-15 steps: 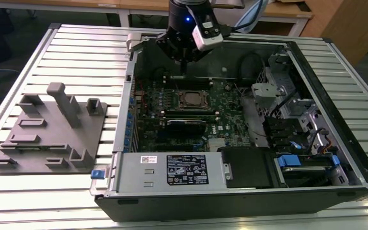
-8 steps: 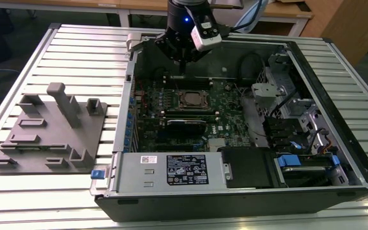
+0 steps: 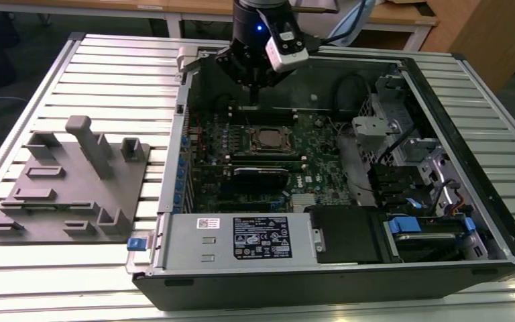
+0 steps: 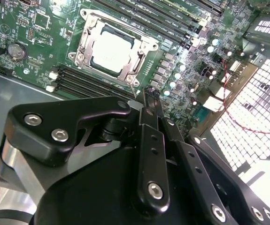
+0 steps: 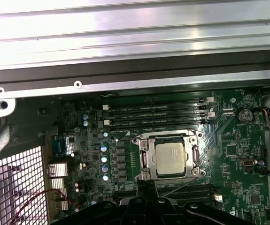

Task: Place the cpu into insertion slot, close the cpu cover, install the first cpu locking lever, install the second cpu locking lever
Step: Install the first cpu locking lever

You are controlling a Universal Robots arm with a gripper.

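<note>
The gripper (image 3: 253,99), its fingers drawn together and holding nothing, hangs point-down inside an open computer case (image 3: 508,255), just above the green motherboard (image 5: 238,145) and close beside the insertion slot (image 3: 250,141). The cpu (image 5: 171,158), a small flat square with a dull, pale silver-grey top, already sits in the slot. The cpu cover (image 5: 144,157), a thin silvery metal frame, lies down around it so the chip shows through its square window. Placing and covering therefore look done, and the work in hand appears to be the levers. In the second wrist view a thin silvery rod, probably a locking lever (image 4: 133,88), stands at the socket's corner right next to the fingertips. Whether it is latched cannot be told. Working such a slim rod calls for a narrow, exact contact and steady pressure, clear of the long black memory slots (image 5: 156,115) running alongside the socket.
</note>
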